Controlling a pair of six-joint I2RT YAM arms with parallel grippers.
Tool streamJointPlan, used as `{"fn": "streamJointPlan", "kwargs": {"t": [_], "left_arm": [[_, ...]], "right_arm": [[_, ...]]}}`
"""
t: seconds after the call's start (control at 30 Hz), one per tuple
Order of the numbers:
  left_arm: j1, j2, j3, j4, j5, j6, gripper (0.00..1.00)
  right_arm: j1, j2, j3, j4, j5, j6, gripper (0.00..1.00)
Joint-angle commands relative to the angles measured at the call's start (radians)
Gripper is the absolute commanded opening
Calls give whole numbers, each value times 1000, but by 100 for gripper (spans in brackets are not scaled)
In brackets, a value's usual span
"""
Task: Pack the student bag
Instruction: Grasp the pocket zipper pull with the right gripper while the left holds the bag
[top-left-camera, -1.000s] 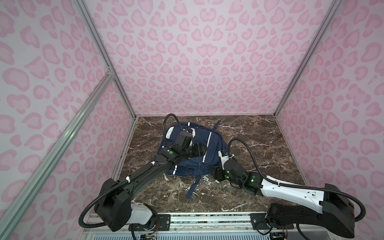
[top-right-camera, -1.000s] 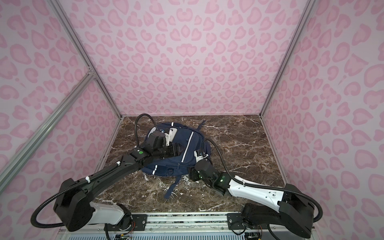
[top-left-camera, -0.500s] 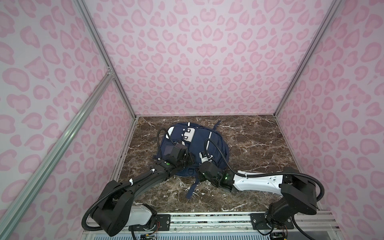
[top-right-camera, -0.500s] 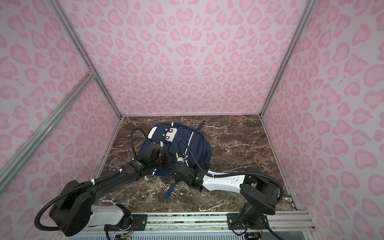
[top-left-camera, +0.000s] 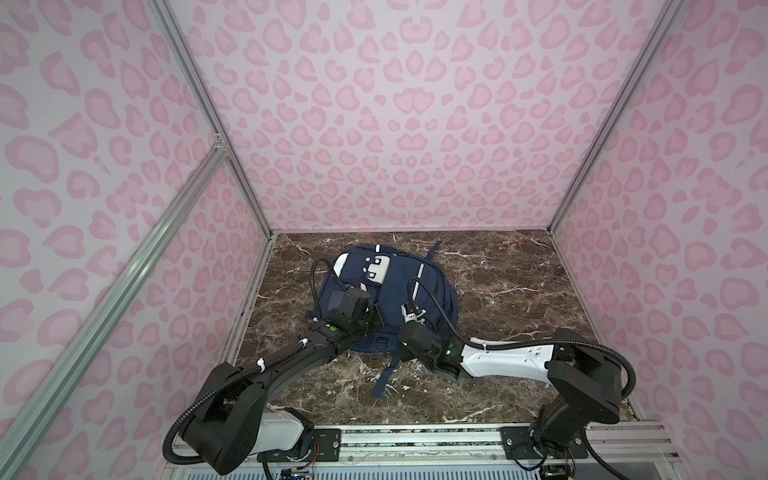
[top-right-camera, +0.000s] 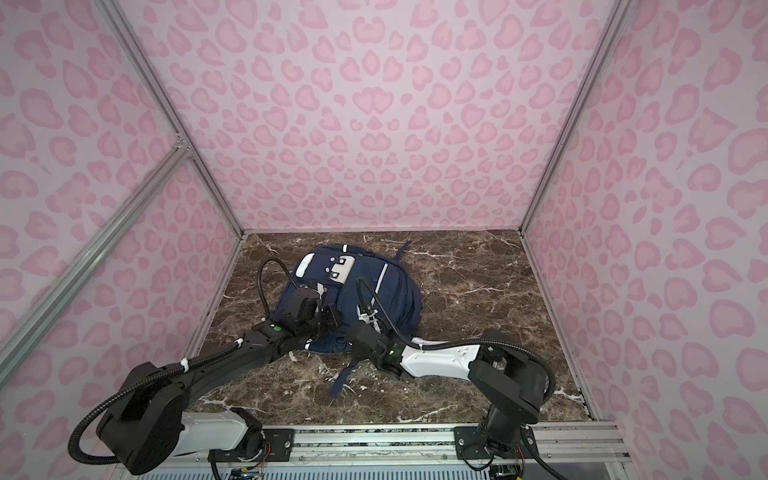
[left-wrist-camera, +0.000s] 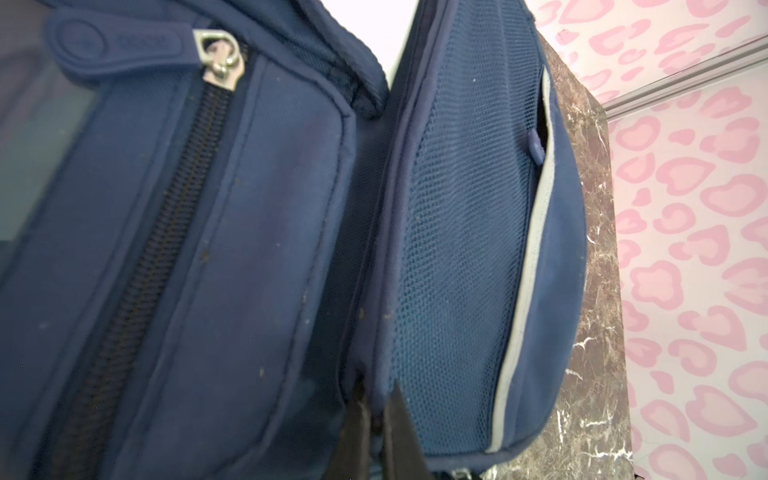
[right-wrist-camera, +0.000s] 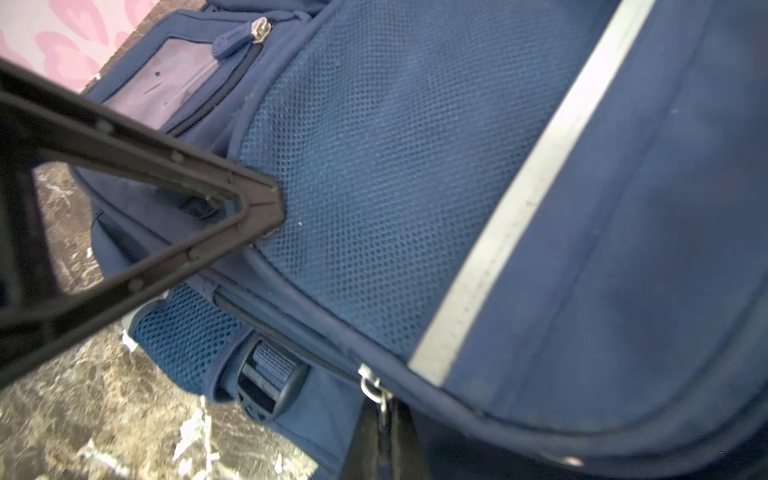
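Observation:
The student bag (top-left-camera: 432, 291) (top-right-camera: 395, 286), navy with white stripes and a white patch, lies flat on the marble tabletop in both top views. My left gripper (top-left-camera: 376, 318) (top-right-camera: 330, 318) (left-wrist-camera: 376, 399) is at the bag's near left part. It is shut on a fold of the fabric seam between the mesh pocket (left-wrist-camera: 457, 249) and the zipped front pocket. My right gripper (top-left-camera: 397, 345) (top-right-camera: 351, 343) (right-wrist-camera: 380, 415) is at the bag's near edge, shut on a zip pull just below its metal ring (right-wrist-camera: 371, 384). One of the left gripper's fingers (right-wrist-camera: 257, 208) shows in the right wrist view.
A loose navy strap (top-left-camera: 384, 374) trails from the bag toward the front rail (top-left-camera: 415, 440). A black buckle (right-wrist-camera: 266, 384) sits beside the gripped zip. Pink patterned walls with aluminium posts (top-left-camera: 582, 145) close in three sides. Bare marble (top-left-camera: 519, 282) lies right of the bag.
Both grippers went from open to shut. The left one drew back from over the bag to its near part. The right arm swung left to the bag's near edge.

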Motion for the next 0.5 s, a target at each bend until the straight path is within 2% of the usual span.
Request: {"fn": "streamJointPlan", "kwargs": {"t": [0.0,0.2,0.33,0.47], "left_arm": [[14,-14,-13,-2,-45,17,3],[76,-11,-82,60,39,-12,3],[78,-22,-110,65,47,-11,3],[78,-33,-124,58,38,0,3]], "right_arm": [[-11,-53,-39,-50,0,-59,0],[-90,-197,-109,-156,-33,-169,0],[-204,-218,-118,-180,-99,-272,0],[-231,-209,-82,-195,-38,-371,0]]}}
